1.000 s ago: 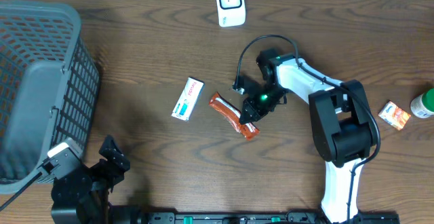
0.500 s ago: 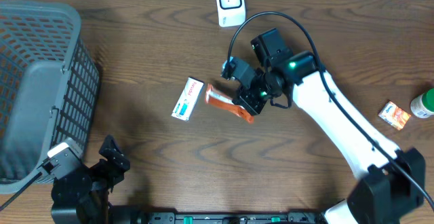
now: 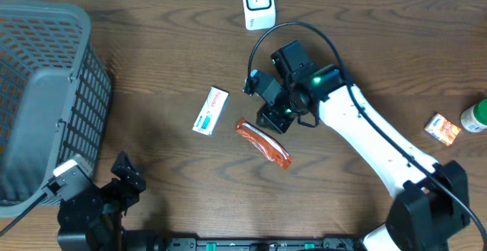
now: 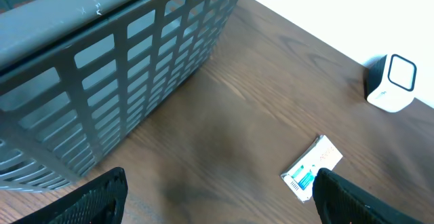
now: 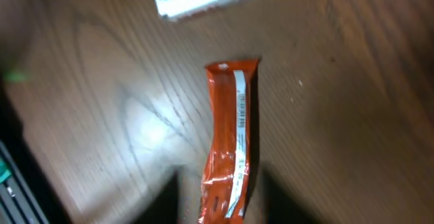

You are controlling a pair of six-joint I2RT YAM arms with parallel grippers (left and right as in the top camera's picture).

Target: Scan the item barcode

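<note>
The orange packet point(image 3: 264, 143), free below the open right claw point(image 3: 272, 122), seems light, crinkly and slippery; pinch across its middle

basket point(image 3: 46, 91): grey mesh, left on the desk point(image 3: 152, 53)
box point(image 3: 211, 111): white and blue, flat mid-desk
bottle point(image 3: 475, 117): white with green cap, right edge, beside small orange pack point(image 3: 442, 128)

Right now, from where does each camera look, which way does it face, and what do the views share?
Overhead: above the table, facing straight down on basket, scanner, white-blue box, orange wrapper; left gripper and right gripper show.
Left wrist: raised, near-left, facing across to basket, box, scanner; its dark fingers in the bottom corners.
Right wrist: above the orange wrapper, facing down; own fingers only a dark blur.
Shared: the box shows in all three.
</note>
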